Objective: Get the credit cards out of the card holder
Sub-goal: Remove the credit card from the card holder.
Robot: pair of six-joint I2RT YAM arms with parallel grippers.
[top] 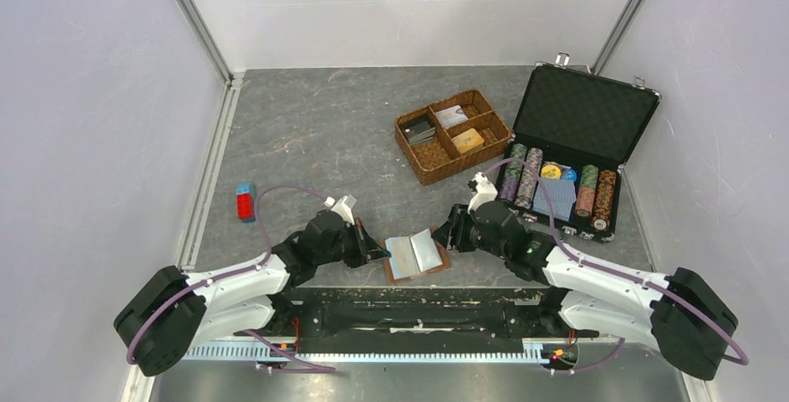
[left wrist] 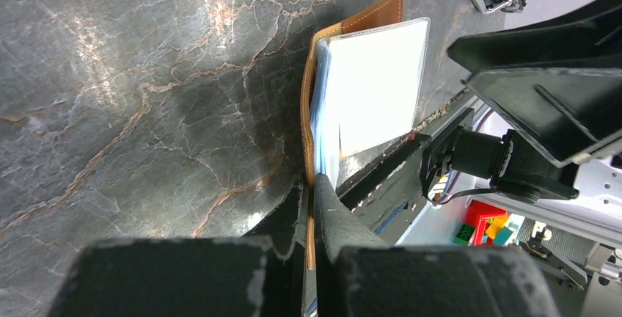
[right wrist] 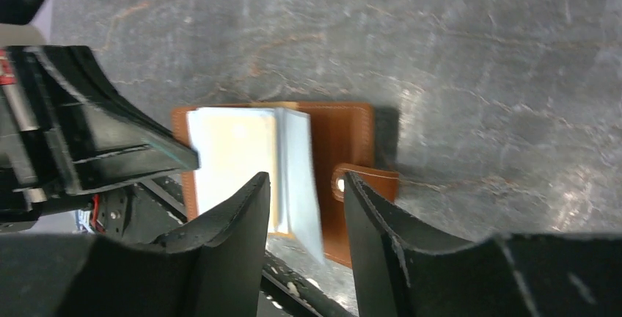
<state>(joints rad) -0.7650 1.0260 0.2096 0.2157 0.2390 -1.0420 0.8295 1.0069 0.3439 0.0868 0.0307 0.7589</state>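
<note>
My left hand point(left wrist: 310, 188) pinches the holder's point(left wrist: 370, 16) edge, right hand point(right wrist: 306, 181) parted over its sleeves point(right wrist: 297, 148); a slipping pinch could drag the holder along.

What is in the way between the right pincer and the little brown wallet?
Nothing visible. The right pincer hangs open right at the card holder, which shows in its gap; the left pincer only clamps the holder's left edge.
</note>
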